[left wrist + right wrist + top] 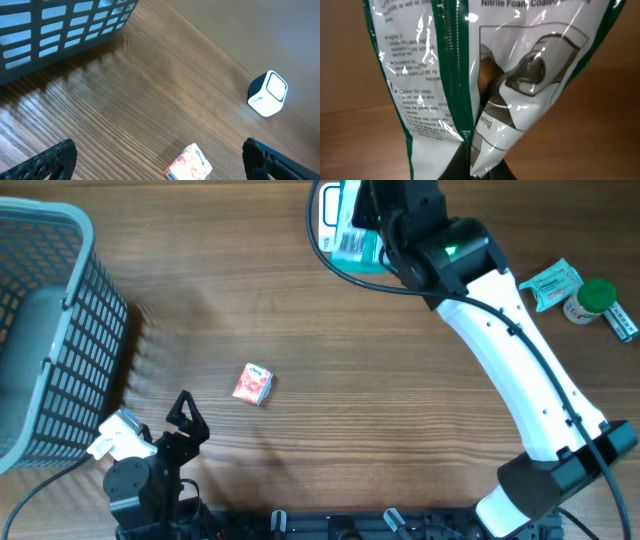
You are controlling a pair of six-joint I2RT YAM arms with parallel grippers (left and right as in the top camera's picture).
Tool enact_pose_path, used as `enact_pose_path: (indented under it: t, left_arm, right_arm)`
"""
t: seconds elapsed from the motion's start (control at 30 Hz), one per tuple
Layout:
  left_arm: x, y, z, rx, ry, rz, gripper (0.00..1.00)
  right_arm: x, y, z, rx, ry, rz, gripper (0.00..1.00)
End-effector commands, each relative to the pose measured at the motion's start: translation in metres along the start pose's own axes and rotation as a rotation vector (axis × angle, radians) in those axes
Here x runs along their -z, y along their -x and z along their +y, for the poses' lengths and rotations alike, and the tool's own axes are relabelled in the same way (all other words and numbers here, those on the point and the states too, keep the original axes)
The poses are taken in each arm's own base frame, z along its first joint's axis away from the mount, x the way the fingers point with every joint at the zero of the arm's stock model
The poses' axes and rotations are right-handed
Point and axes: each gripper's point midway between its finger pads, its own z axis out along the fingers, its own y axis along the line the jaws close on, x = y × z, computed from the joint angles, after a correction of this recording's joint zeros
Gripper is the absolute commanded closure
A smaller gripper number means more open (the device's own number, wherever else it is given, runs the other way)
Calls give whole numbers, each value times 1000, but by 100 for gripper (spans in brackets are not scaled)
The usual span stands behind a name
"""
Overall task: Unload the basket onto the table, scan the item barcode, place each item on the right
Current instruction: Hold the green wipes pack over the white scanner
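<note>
At the upper centre, the right gripper [479, 170] is clamped on the green-and-white plastic glove packet [445, 75]; the left gripper [188, 418] stands wide apart.

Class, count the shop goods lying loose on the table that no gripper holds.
5: a red-and-white carton mid-table; a white-and-dark-blue box at the top centre; a teal packet, a green-capped bottle and a small labelled item clustered at the right edge. The basket may hide more.

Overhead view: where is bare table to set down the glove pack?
Bare wood lies between the basket and the glove pack, and between the small red packet and the white arm. Crowded: right edge, by the green-capped bottle.
</note>
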Motion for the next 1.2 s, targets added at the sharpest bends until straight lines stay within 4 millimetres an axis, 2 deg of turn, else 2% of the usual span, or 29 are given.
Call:
enact_pose_path:
  t: [0.0,0.1,0.2,0.33,0.43,0.47,0.5,0.57,0.73,0.87,1.0,1.17]
  left_arm:
    - [0,2,1,6,3,-10,0]
    - [0,2,1,6,3,-10,0]
    - [0,2,1,6,3,-10,0]
    - [0,2,1,6,3,-10,0]
    - [0,2,1,6,3,-10,0]
    - [0,2,1,6,3,-10,0]
    - [0,2,1,6,3,-10,0]
    - [0,2,1,6,3,-10,0]
    - [0,2,1,6,3,-10,0]
    - [0,2,1,6,3,-10,0]
    - [0,2,1,6,3,-10,0]
    - [0,2,1,6,3,-10,0]
  right_arm:
    - [5,33,-8,300,-184,-154,96]
    - [-4,51,4,410,-344,-277,96]
    - [-26,46,30,509,-455,-354,96]
    - [-67,25,61,651,-596,-475,95]
    - [-81,11,71,707,-648,-601,96]
    - [-95,-4,83,834,-653,-631,96]
    - [-102,-10,88,896,-652,-629,96]
    - [-128,-39,104,1018,-603,-639,95]
    - [-153,-69,130,1053,-453,-707,95]
    - [-166,-84,137,1103,-398,-733,95]
    - [-174,-86,145,1144,-325,-775,95]
    - [-195,-73,114,1136,-326,-783,95]
